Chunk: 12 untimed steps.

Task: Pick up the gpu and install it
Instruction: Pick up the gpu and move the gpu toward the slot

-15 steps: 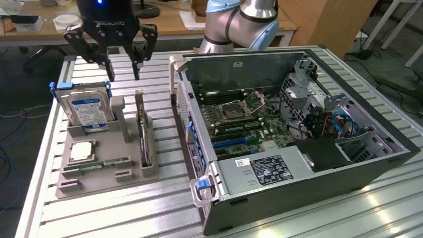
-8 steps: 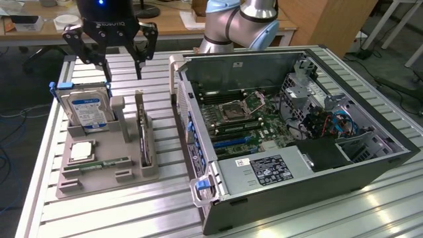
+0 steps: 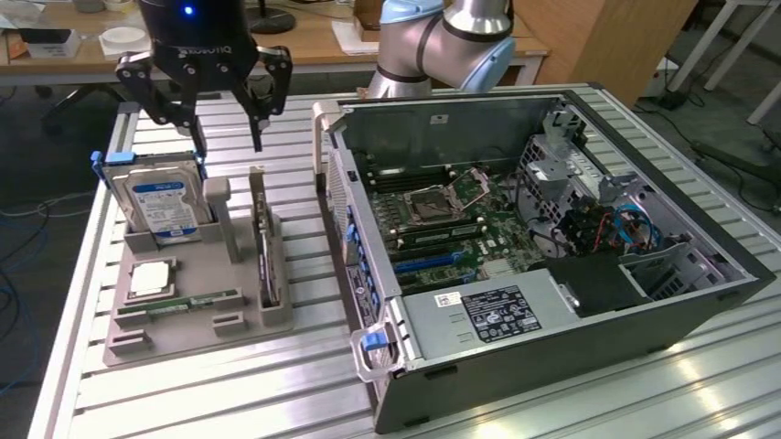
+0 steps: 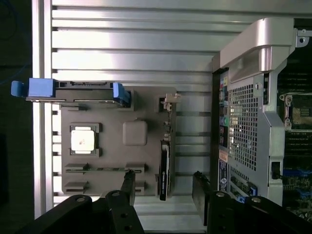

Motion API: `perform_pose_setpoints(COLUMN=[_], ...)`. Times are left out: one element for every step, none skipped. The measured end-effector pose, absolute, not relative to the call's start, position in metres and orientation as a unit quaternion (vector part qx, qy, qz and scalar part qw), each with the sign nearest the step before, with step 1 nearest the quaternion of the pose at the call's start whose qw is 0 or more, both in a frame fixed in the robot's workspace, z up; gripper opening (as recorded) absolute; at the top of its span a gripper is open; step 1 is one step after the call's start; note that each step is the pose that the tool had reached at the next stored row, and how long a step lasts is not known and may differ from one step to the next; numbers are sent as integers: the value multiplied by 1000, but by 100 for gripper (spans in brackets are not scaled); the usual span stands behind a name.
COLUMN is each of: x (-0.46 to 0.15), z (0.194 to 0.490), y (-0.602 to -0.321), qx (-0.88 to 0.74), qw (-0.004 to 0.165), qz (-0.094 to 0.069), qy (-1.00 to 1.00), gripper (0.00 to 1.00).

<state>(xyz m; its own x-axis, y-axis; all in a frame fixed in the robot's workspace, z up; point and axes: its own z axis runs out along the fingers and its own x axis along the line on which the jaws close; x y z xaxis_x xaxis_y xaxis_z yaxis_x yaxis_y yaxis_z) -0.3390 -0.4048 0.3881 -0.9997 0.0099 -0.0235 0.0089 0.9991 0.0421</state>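
Note:
The gpu [image 3: 262, 240] is a thin dark card with a metal end bracket. It stands on edge in a slot of the grey holder [image 3: 196, 315], beside the hard drive. My gripper [image 3: 229, 146] hangs open above the holder's far end, clear of the card, holding nothing. From the wrist camera the gpu [image 4: 164, 153] shows edge-on. There my gripper [image 4: 163, 176] straddles the card's line, one black finger [image 4: 128, 181] on each side of it and well above it.
The grey holder [image 4: 112, 122] also carries a silver hard drive [image 3: 165, 201] in a blue caddy, a CPU chip [image 3: 153, 277] and a green RAM stick [image 3: 183, 301]. The open computer case [image 3: 683, 302] lies close beside it at the exterior view's right, motherboard [image 3: 445, 233] exposed. Slatted aluminium table [image 3: 219, 393] underneath.

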Motion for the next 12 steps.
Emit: perform_pose_setpoints(x=[-339,-339,-339,-339,-339,-339,-339,-339,-339,-339,-339,-339], z=[387,387,386,385,384,382,380,378,377,375,373,371], y=[-405,-406,-406,-406,-407,-407,-407,-407,-407,-407,-407,-408], qx=[5,5,5,5,5,5,5,5,5,5,5,5], qw=[12,12,12,12,12,12,12,12,12,12,12,12], qz=[21,21,21,21,21,21,21,21,21,21,21,21], qy=[1000,1000,1000,1000,1000,1000,1000,1000,1000,1000,1000,1000], gripper=[59,59,59,59,59,59,59,59,59,59,59,59])
